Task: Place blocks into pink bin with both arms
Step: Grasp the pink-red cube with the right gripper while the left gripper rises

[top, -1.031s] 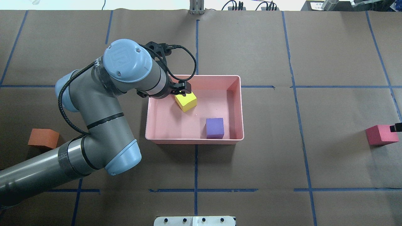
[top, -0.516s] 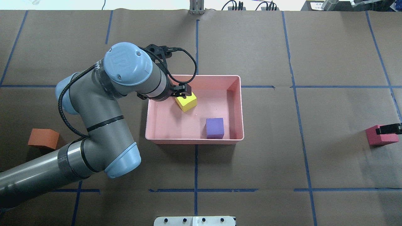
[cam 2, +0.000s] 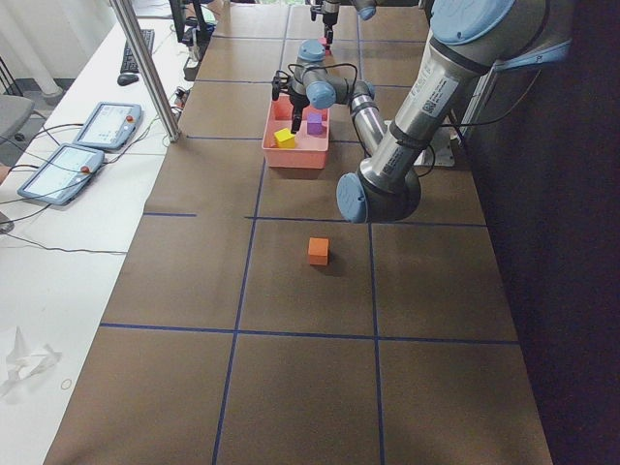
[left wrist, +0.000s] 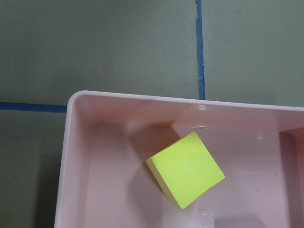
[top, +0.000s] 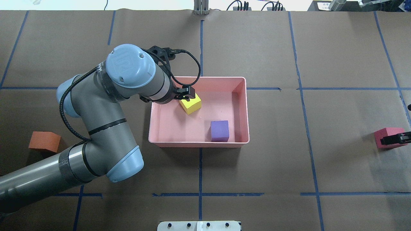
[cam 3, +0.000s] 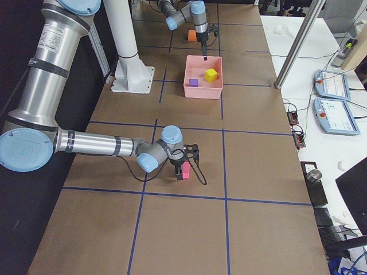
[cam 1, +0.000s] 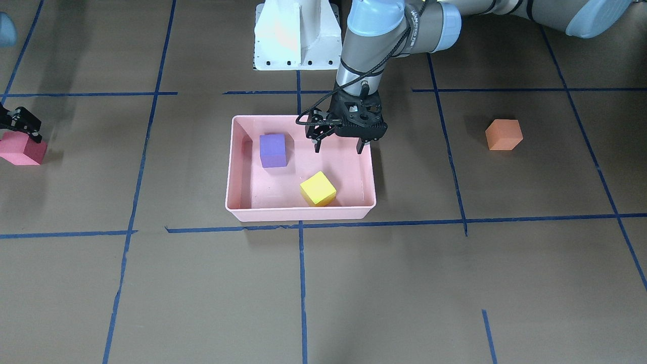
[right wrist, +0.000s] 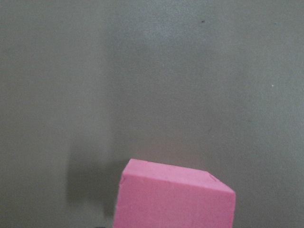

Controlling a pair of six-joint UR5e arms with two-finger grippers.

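The orange block (top: 44,141) is seen alone on the counter (top: 273,160), well apart from the left hand (cam 1: 338,147) on its outer side. That hand is held over the left end of the pink bin (top: 247,109), its fingers spread wide. Nothing is gripped or touched by it. The yellow block (top: 190,104) is found on the bin floor just below and ahead of the hand, turned at an angle to the walls. The purple block (top: 219,131) is set further right in the bin, apart from the yellow one, close to the wall nearest the robot. Far right, the red-pink block (top: 390,131) is seen on the counter with the right hand (top: 393,139) placed right over it. That hand is spread wide.
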